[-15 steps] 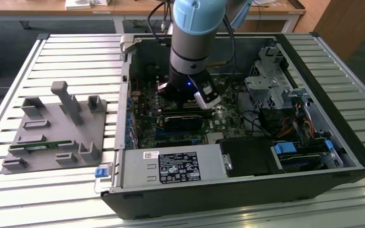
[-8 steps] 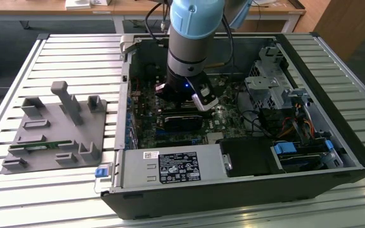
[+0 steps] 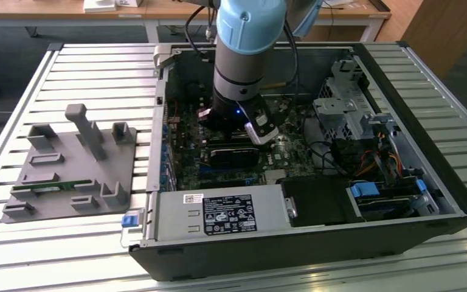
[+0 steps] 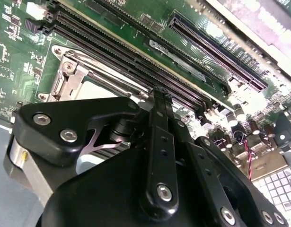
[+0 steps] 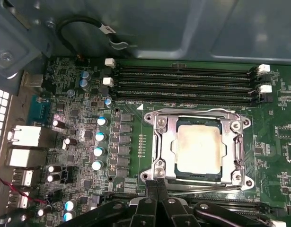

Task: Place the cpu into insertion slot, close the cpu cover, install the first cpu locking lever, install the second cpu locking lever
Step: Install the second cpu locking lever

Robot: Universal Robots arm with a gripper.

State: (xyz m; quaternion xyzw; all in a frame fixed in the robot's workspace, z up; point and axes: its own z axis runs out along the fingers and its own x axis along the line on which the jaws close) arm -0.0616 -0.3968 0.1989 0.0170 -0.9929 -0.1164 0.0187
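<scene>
An open computer case (image 3: 315,201) is lying on a slatted table (image 3: 22,255) in the exterior view, the robot arm (image 3: 245,55) reaching down into it and blocking the socket area from that camera. In the first wrist view, the motherboard (image 5: 79,127) is filling the case floor, with the cpu (image 5: 198,147) sitting in the insertion slot (image 5: 170,150) and the cpu cover (image 5: 202,116) lying closed around it. The gripper (image 5: 156,183) is hovering at the socket's edge, fingers pressed together on nothing, its body cut off by the frame. A thin locking lever (image 5: 202,188) is lying along that edge, partly hidden.
</scene>
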